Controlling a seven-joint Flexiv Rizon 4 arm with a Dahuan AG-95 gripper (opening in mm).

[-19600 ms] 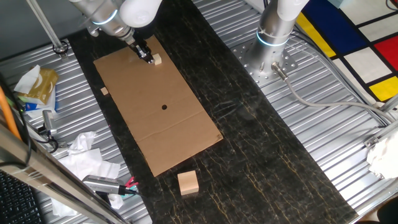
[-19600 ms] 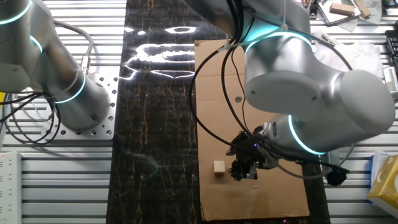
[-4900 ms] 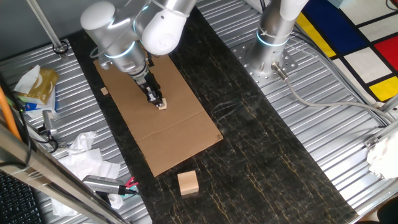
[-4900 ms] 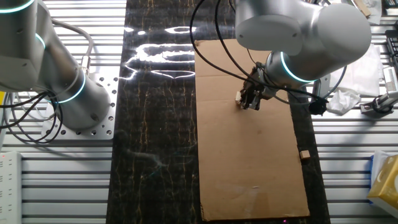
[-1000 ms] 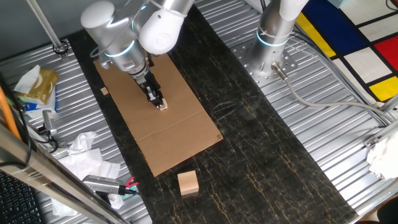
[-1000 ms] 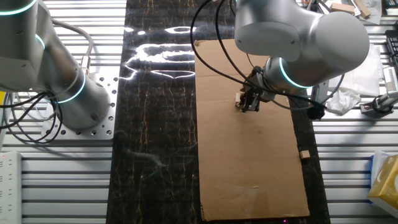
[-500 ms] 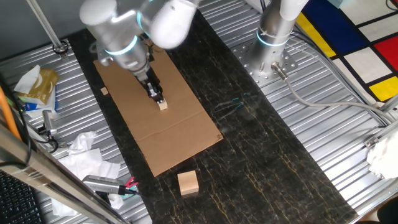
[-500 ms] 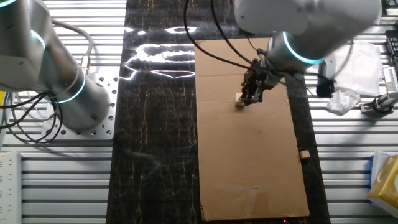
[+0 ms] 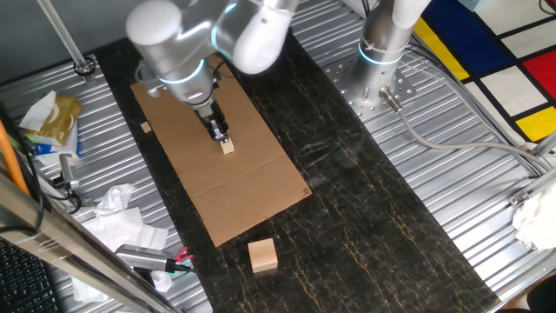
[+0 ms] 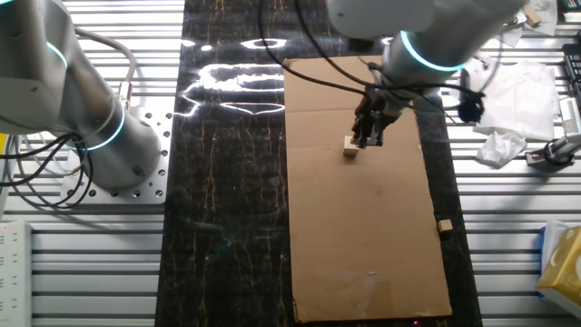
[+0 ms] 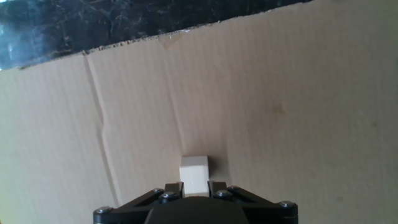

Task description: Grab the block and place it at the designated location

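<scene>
Sitting on the brown cardboard sheet (image 9: 221,152), the block (image 9: 228,147) is a tiny pale beige wooden cube, its faces plain and its edges crisp, and we see it standing flat near the middle of the sheet in both fixed views. From the other fixed view the block (image 10: 350,148) reads as a small light square against the darker card. In the hand view the block (image 11: 194,173) shows a lighter top face and a slightly shaded front face, with a soft shadow falling to its right.

We find the pincer (image 9: 221,135) just above and behind the cube, its dark fingers pointing down at it. In the other fixed view the pincer (image 10: 366,137) hangs right beside the block, the tips close over its far edge. In the hand view the pincer (image 11: 194,185) frames the cube's lower part, one finger on each side, the jaws parted about as wide as the cube. We cannot tell from these views whether the fingers press on the wood or stand just clear of it, but the black dot lies under the block.

Well apart, on the dark marbled worktop (image 9: 365,217), we see a larger tan wooden block (image 9: 262,256), and a small flat tan chip (image 9: 146,129) rests beside the sheet's edge.
</scene>
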